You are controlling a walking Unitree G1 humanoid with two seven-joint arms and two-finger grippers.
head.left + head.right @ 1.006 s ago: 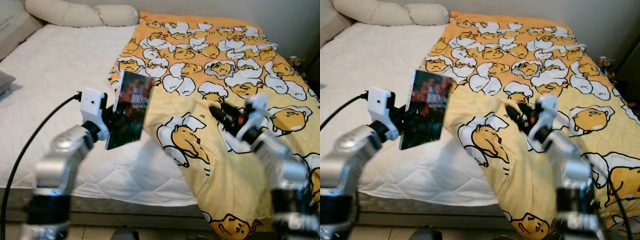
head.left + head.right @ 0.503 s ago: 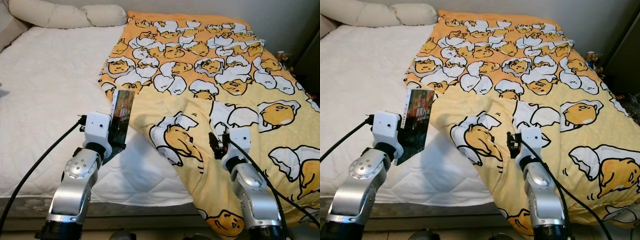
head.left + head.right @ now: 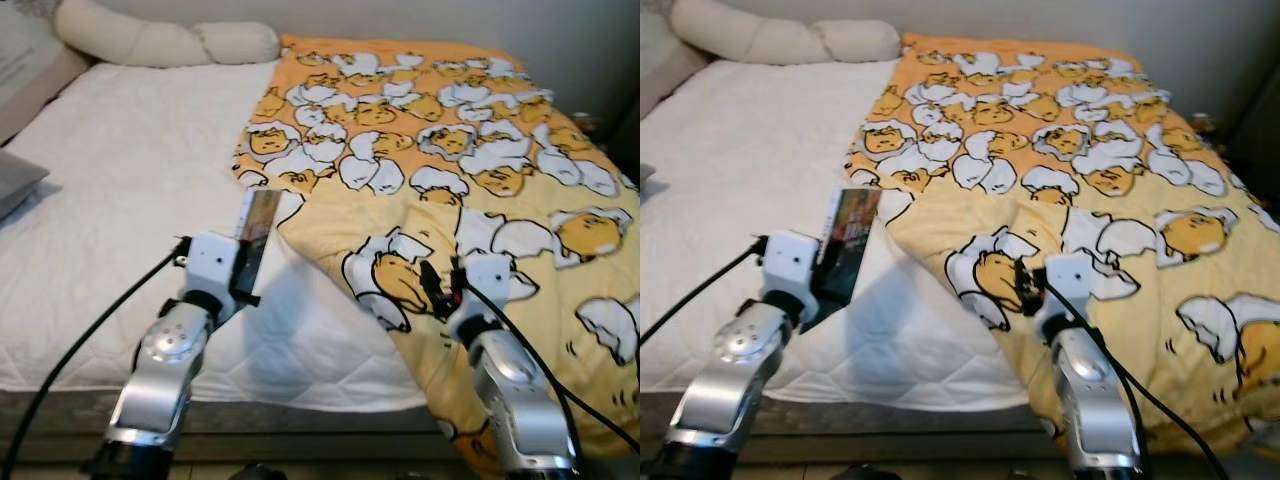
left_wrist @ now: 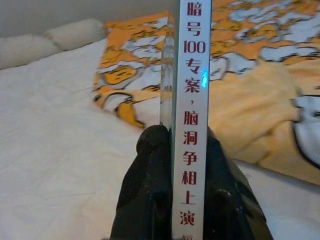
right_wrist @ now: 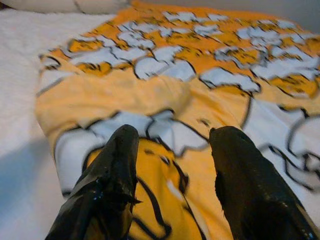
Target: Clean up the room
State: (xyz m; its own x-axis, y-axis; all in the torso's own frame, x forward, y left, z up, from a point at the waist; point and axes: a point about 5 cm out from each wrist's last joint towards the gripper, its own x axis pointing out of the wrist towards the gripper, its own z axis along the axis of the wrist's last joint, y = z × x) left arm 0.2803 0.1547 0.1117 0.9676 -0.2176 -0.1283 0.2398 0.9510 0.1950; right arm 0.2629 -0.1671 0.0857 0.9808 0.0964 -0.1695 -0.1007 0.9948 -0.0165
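A thin dark book (image 3: 256, 232) with a white spine of red characters (image 4: 192, 120) stands upright above the white mattress (image 3: 120, 200). My left gripper (image 4: 177, 165) is shut on its lower part, near the bed's front edge. A yellow and orange blanket (image 3: 440, 150) with egg-cartoon prints covers the right half of the bed, its corner folded over. My right gripper (image 5: 172, 165) is open, hovering just above the blanket (image 5: 165, 90) near the front edge, with nothing between its fingers (image 3: 1024, 290).
Two cream pillows (image 3: 160, 42) lie at the head of the bed. A grey cushion (image 3: 15, 180) sits at the left edge. A black cable (image 3: 90, 330) trails from my left arm. The floor shows below the bed's front edge.
The book has turned from cover-facing to spine-on and dropped lower with my left arm. My right arm has pulled back and down toward the front edge. The camera has shifted.
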